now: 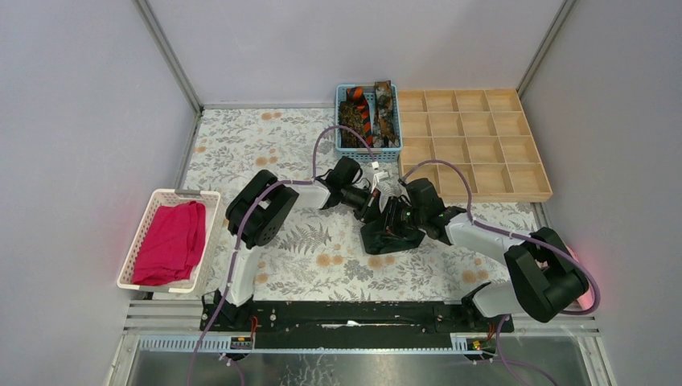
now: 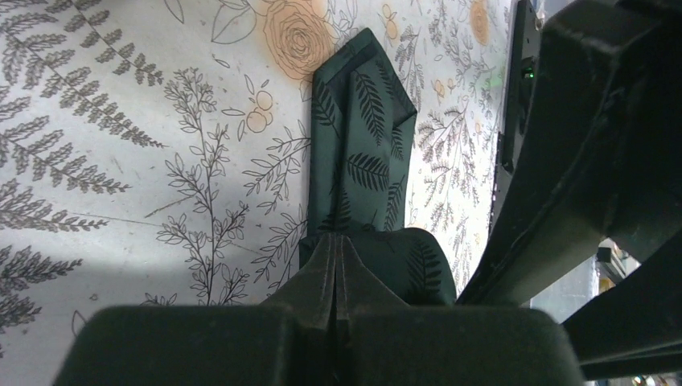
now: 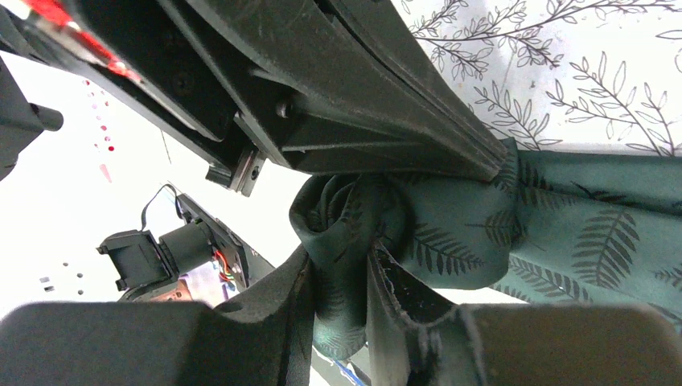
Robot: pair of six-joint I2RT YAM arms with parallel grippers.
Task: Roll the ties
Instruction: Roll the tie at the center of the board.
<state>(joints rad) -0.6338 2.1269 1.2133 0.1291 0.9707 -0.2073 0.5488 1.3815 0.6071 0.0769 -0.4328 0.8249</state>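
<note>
A dark green tie (image 2: 362,145) with a fern print lies on the floral tablecloth, its pointed end far from me and its near end wound into a roll (image 2: 410,265). My left gripper (image 2: 338,241) is shut, its tips against the roll's edge; no fabric shows between them. My right gripper (image 3: 342,269) is shut on the rolled end of the tie (image 3: 354,217), and the rest of the tie trails off to the right. In the top view both grippers meet at the table's middle over the dark tie (image 1: 392,239). More ties (image 1: 366,112), striped and mottled, lie in the blue basket (image 1: 341,121).
A wooden tray of compartments (image 1: 474,145) sits at the back right beside the blue basket. A white basket (image 1: 133,249) with a magenta cloth (image 1: 173,241) stands at the left edge. The left arm's finger (image 3: 386,96) crosses close above the right gripper.
</note>
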